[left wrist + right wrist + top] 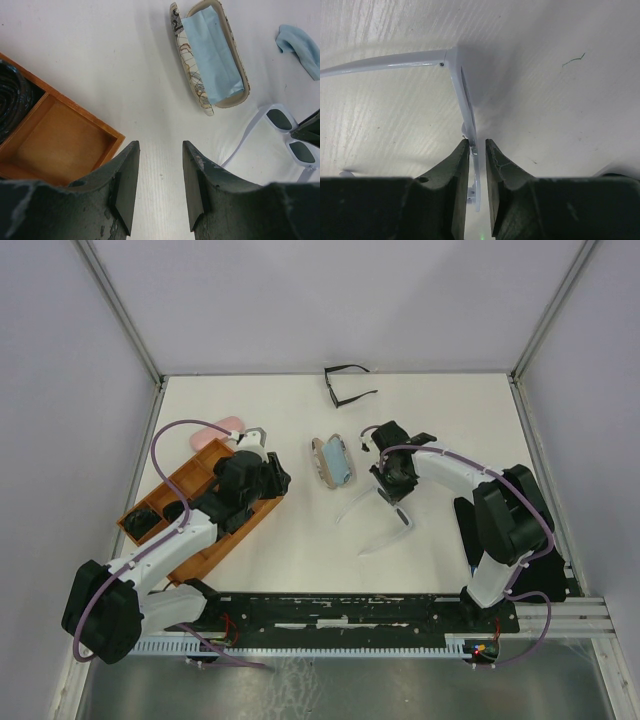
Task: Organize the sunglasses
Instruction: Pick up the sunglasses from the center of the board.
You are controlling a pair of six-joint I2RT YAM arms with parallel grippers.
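Slip risk with white sunglasses (465,100).
Right fingers (496,162) are open around just the thin frame edge; a lift may twist it loose. Left fingers (125,175) apart.

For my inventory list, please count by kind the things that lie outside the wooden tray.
Glasses: 2 (black-framed glasses, white-framed sunglasses between the right tool's open fingers)
Cases: 2 (pink case, open patterned case)
Cloths: 2 (light-blue cloths)
Other: 1 (black item at the right)
Total: 7
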